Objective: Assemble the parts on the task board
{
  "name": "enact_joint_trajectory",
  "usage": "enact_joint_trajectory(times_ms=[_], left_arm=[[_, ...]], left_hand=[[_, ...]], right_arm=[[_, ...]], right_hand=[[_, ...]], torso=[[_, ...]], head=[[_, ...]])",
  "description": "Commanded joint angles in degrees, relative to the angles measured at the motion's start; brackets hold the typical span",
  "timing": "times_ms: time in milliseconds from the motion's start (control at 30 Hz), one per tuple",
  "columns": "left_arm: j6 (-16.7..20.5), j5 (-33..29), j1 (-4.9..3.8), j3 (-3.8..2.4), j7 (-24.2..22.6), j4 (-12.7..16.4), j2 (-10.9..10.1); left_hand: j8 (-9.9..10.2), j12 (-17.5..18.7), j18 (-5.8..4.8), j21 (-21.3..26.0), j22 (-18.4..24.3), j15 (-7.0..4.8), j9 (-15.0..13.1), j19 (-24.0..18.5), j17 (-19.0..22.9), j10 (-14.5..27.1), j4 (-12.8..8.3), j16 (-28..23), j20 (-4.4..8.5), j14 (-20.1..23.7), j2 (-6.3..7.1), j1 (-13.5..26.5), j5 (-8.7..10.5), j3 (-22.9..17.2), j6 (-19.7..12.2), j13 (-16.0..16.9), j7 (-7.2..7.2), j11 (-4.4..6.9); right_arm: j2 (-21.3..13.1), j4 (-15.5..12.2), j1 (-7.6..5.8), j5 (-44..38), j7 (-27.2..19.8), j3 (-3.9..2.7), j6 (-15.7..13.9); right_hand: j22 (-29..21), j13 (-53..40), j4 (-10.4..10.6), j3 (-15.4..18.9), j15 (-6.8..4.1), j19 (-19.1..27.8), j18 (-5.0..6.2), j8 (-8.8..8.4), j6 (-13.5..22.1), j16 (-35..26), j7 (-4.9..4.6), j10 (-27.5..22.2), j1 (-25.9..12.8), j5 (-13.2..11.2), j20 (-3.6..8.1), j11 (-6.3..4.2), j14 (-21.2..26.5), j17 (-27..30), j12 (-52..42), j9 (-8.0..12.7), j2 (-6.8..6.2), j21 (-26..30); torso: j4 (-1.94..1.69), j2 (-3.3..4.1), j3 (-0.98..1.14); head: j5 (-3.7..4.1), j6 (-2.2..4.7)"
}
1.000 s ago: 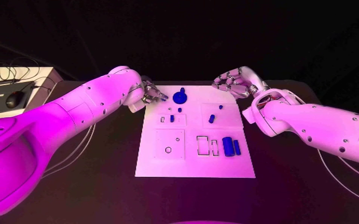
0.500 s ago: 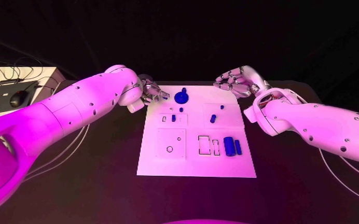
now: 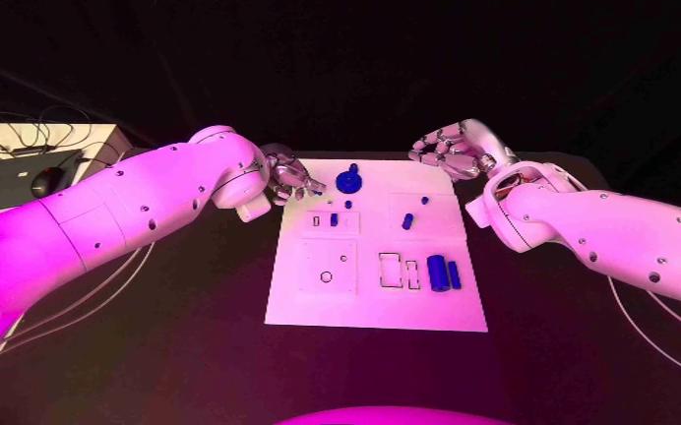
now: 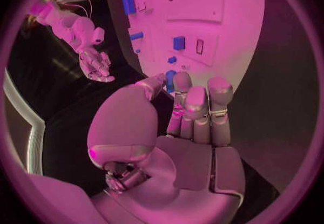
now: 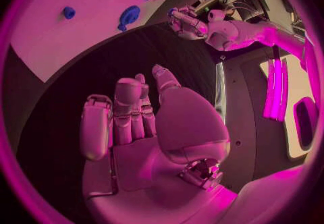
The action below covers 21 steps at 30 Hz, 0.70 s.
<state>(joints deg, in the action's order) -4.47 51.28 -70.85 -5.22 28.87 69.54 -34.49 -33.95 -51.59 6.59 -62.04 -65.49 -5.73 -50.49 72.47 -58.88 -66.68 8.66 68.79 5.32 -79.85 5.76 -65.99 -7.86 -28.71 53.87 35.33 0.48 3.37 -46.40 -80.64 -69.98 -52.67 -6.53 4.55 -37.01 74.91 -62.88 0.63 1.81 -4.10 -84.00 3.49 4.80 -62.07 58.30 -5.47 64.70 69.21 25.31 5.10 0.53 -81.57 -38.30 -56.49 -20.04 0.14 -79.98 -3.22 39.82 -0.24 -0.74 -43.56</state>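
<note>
The round part [image 3: 347, 183] sits at the board's [image 3: 376, 312] far edge, just beside the left hand [image 3: 291, 182], whose fingers pinch a small blue part; the right hand [image 3: 452, 152] hangs empty beyond the far right corner, fingers curled in. It looks like light, rigid, slick plastic, best pinched by the stub rising from its disc. The stub appears to point up and slightly away from the robot.

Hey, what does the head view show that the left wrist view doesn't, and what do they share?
Head view alone: the whole board, down to its near edge, and the left arm. Left wrist view alone: the left robot hand from behind, palm bare, fingers pinching a small blue part over the board's edge. Both: the board, its blue parts, and the right robot hand, empty, off the board.
</note>
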Motion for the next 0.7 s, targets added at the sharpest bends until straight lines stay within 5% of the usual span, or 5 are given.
enact_joint_trajectory(times_ms=[33,367,700], left_arm=[[1.8,3.4,0.74,0.14,0.1,2.6,-1.3],[3.0,7.0,3.57,0.43,0.4,6.7,-3.4],[3.2,8.9,4.57,0.85,0.7,6.4,-2.8]], left_hand=[[0.0,0.4,-0.82,-0.3,-0.2,-0.22,-0.4,0.2,-0.3,-0.6,-5.3,0.2,0.54,-0.6,0.11,-0.2,-0.31,-6.4,1.0,0.1,-0.58,0.15],[0.1,0.6,-0.80,-0.2,-0.3,-0.26,-0.7,0.3,-0.6,-0.8,-5.0,0.1,0.54,-0.8,0.62,0.0,-0.22,-7.1,1.2,0.1,-0.66,0.23],[0.1,0.7,-0.81,-0.2,-0.3,-0.29,-0.9,0.3,-0.8,-0.9,-5.0,0.1,0.58,-0.9,0.65,0.0,-0.22,-7.4,1.3,0.1,-0.67,0.24]], right_arm=[[-0.1,0.0,0.10,-0.5,-0.1,-0.04,0.9],[-0.1,0.0,0.26,-0.5,0.0,-0.04,1.0],[-0.2,0.0,0.36,-0.5,0.0,-0.03,1.0]], right_hand=[[11.0,0.0,0.0,0.3,-0.11,-5.2,-0.99,-0.19,-0.3,-0.2,-0.13,0.1,-0.2,0.2,0.27,-0.40,-0.3,0.0,0.1,0.0,0.16,-0.2],[11.0,0.0,-0.1,0.3,-0.11,-5.2,-1.00,-0.21,-0.3,-0.3,-0.14,0.0,-0.2,0.5,0.27,-0.40,-0.3,-0.1,0.2,0.1,0.18,-0.2],[10.9,-0.1,-0.1,0.3,-0.11,-5.2,-1.00,-0.21,-0.3,-0.3,-0.14,0.1,-0.2,0.6,0.28,-0.40,-0.3,-0.1,0.1,0.1,0.19,-0.2]], torso=[[-0.26,-0.45,-0.01],[-0.23,-0.49,-0.12],[-0.23,-0.34,-0.03]], head=[[-0.10,-0.32],[-0.15,-0.65],[-0.11,-0.94]])
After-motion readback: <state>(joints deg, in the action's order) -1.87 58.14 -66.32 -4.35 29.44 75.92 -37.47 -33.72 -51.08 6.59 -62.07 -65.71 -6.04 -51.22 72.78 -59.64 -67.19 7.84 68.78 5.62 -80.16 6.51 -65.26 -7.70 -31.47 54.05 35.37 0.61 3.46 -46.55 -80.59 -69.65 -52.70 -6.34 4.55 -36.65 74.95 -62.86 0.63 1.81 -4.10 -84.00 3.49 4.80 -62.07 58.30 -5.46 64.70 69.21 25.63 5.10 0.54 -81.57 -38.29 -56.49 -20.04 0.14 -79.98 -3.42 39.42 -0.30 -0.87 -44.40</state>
